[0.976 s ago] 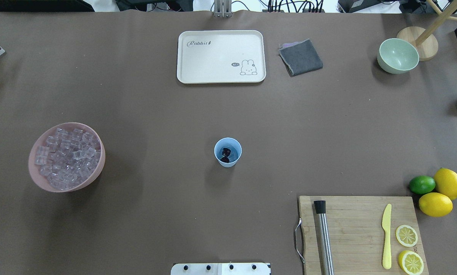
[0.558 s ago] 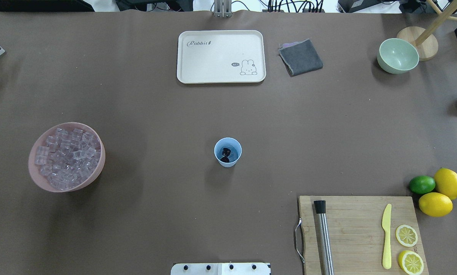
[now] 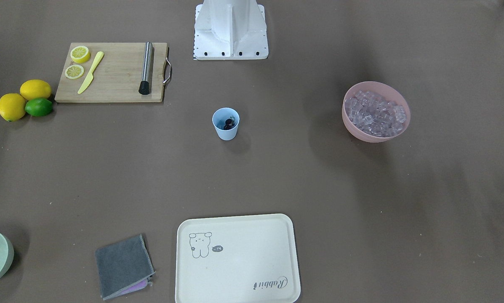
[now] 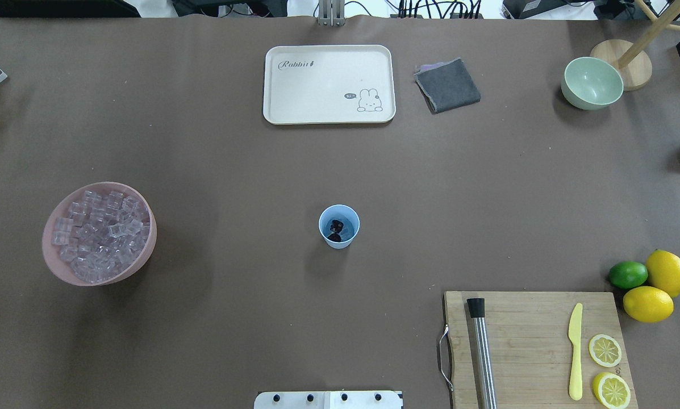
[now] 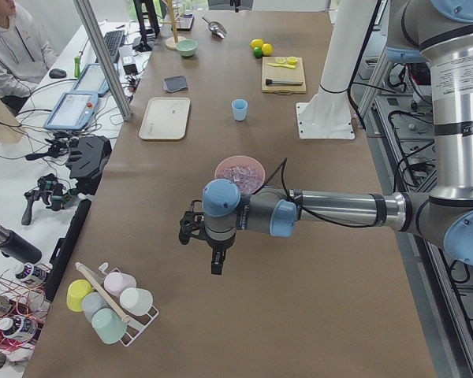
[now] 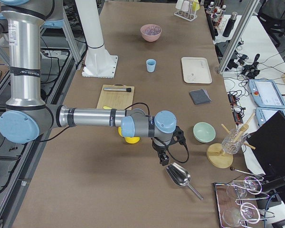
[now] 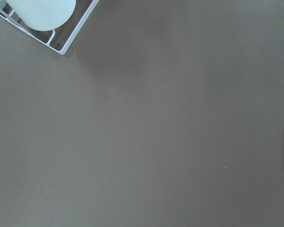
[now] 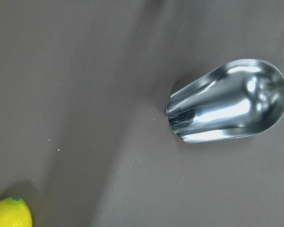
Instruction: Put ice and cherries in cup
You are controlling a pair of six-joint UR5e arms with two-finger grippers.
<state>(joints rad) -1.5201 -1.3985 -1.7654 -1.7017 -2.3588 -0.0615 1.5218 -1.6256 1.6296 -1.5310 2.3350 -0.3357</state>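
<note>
a: where is the small light blue plastic cup?
b: upright near the middle of the brown table, with nothing touching it. the dark purple cherries lie inside, at the bottom.
a: and the clear pinkish ice cubes?
b: heaped in the round pink bowl, well off to the robot's left of the cup. whether a cube is in the cup too, i cannot tell.
a: the arms?
b: neither is near the cup. the left gripper hangs pointing down over bare table, between the pink bowl and a white wire rack of pastel cups at the table's end. the right gripper hangs at the other end, just beside a shiny metal scoop lying on the table.
a: jaws apart or together?
b: cannot tell for either. they show only in the side views, and the wrist views show no fingers, just table, a corner of the rack, the scoop and the tip of a yellow lemon.
a: what else is there?
b: on the robot's right, a wooden cutting board with a steel muddler, a pale yellow knife and two lemon slices. two whole lemons and a green lime sit just beside its far right corner. along the far edge are a cream rabbit tray, a folded grey cloth and a pale green bowl.
</note>
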